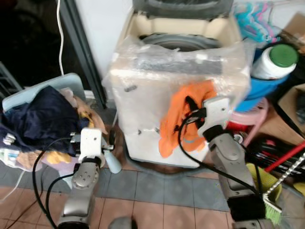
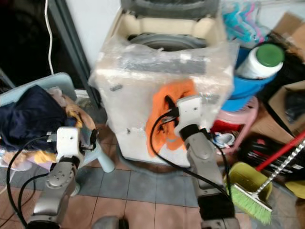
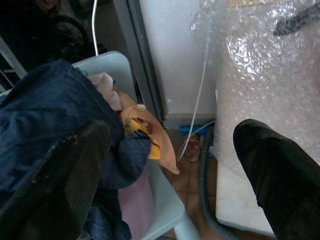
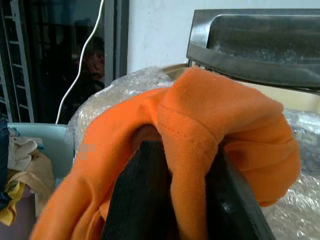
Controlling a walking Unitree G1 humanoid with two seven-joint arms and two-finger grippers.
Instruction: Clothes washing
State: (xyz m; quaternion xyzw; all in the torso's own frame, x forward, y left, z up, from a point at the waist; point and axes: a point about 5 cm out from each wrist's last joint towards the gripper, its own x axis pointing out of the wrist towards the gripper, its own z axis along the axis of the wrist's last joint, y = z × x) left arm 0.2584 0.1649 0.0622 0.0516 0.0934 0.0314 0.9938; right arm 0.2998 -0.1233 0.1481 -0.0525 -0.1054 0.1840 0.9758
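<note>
The orange garment (image 1: 181, 117) is pinched between my right gripper's (image 4: 172, 195) two black fingers (image 4: 135, 200), bunched over their tips and hanging down the bubble-wrapped front of the washing machine (image 1: 143, 114), below its open tub. My left gripper (image 3: 165, 170) is spread wide and holds nothing, beside the laundry pile (image 1: 40, 119) on the pale blue chair (image 1: 28, 95).

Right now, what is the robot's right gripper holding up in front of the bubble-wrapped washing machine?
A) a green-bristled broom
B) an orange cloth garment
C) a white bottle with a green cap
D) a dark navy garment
B: the right gripper has its two black fingers clamped on the orange cloth garment, raised before the bubble-wrapped washing machine.
</note>
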